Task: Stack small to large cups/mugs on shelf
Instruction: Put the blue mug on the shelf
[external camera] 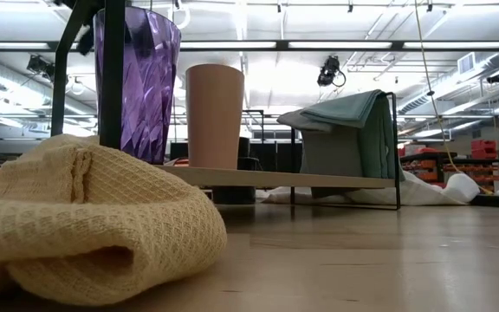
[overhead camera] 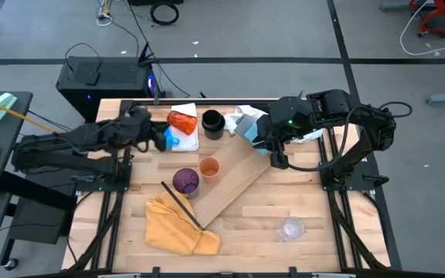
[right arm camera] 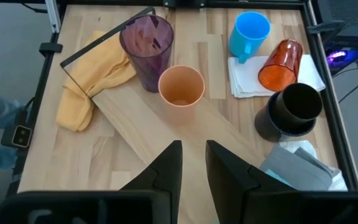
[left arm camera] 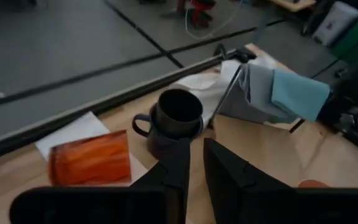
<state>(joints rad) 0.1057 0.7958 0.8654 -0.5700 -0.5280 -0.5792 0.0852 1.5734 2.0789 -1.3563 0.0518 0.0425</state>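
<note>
Purple cup (overhead camera: 185,181) and orange cup (overhead camera: 209,167) are stood on the shelf (overhead camera: 234,181) at centre; left gripper (overhead camera: 163,137), at ten o'clock beside the blue mug (overhead camera: 169,140), and right gripper (overhead camera: 278,158), at two o'clock, are both held slightly apart and empty, so the tumbler (overhead camera: 181,121) lying on its side could be rolled away by a glancing approach.

- Ahead of the left gripper (left arm camera: 194,171), the black mug (left arm camera: 174,121) blocks the path; the red-orange tumbler (left arm camera: 91,157) lies on its side just beside the fingers.
- Ahead of the right gripper (right arm camera: 193,167), bare board (right arm camera: 166,134) leads to the orange cup (right arm camera: 181,86) and purple cup (right arm camera: 146,43).
- Beyond those, a yellow cloth (right arm camera: 92,78) lies crumpled on the table.
</note>
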